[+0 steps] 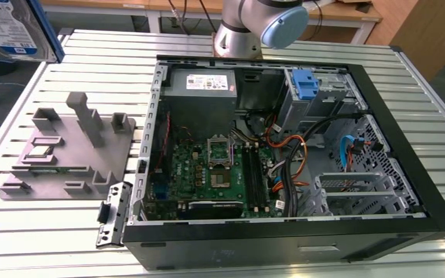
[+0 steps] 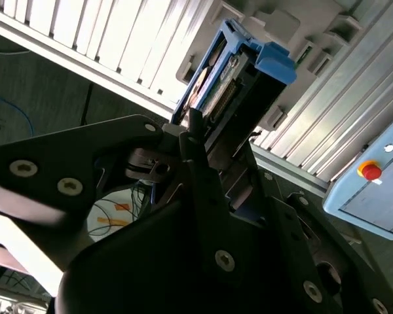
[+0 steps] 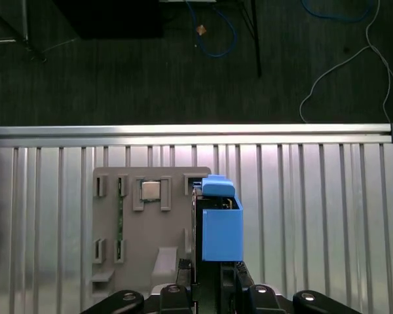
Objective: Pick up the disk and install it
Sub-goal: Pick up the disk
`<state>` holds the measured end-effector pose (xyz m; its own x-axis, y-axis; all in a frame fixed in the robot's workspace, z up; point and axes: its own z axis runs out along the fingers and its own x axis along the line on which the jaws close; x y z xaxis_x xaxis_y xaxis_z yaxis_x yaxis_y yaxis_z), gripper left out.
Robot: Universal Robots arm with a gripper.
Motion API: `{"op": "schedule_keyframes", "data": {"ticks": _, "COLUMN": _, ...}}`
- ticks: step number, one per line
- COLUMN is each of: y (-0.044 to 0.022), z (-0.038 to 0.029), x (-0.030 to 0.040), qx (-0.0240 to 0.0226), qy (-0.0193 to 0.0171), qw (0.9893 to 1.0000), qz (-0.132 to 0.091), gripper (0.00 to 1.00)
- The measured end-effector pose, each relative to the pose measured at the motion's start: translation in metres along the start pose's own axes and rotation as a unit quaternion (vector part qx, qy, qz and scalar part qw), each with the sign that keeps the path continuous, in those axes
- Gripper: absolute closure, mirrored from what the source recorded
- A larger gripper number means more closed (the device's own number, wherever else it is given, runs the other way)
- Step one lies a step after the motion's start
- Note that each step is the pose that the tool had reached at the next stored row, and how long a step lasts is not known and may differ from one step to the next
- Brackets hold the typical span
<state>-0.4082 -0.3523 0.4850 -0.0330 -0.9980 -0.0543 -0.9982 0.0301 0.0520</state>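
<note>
Above the grey tray [image 3: 144, 229] on the slatted metal table [image 3: 314, 216], your gripper [image 3: 209, 269] has its fingers clamped narrow on the disk [image 3: 221, 226]. You see the disk edge-on in the first wrist view, with its blue plastic rail facing the camera. In the second wrist view the grip shows from the side: the black fingers [image 2: 195, 137] pinch one end of the disk [image 2: 239, 75], and its blue rail and connector edge stick out beyond them toward the grey tray. In the exterior view the disk [image 1: 10, 29] hangs at the upper corner on the exterior view's left. Its blue-and-white label face is turned toward the camera, and it is held up off the table, well apart from the open computer case [image 1: 284, 246]. You can see the grey tray [image 1: 68, 150] lying just beside the case on the exterior view's left. Inside the case, a blue latch [image 1: 306, 85] sits at the drive bay on the far side, near the arm's base [image 1: 242, 32]. The grey power supply [image 1: 207, 84] is next to the latch, and the green motherboard [image 1: 207, 168] lies nearer the camera.
</note>
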Motion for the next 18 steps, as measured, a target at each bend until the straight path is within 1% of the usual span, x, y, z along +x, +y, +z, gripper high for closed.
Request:
{"op": "schedule_keyframes", "data": {"ticks": 3, "y": 0.0004, "z": -0.0073, "x": -0.0004, "qx": -0.0001, "qy": 0.0, "qw": 1.0, "qz": 0.0, "gripper": 0.65}}
{"op": "schedule_keyframes", "data": {"ticks": 5, "y": 0.0005, "z": -0.0098, "x": -0.0005, "qx": -0.0001, "qy": 0.0, "qw": 1.0, "qz": 0.0, "gripper": 0.65}}
{"op": "schedule_keyframes", "data": {"ticks": 18, "y": 0.0005, "z": -0.0098, "x": -0.0005, "qx": 0.0, "qy": 0.0013, "qw": 1.0, "qz": 0.0, "gripper": 0.65}}
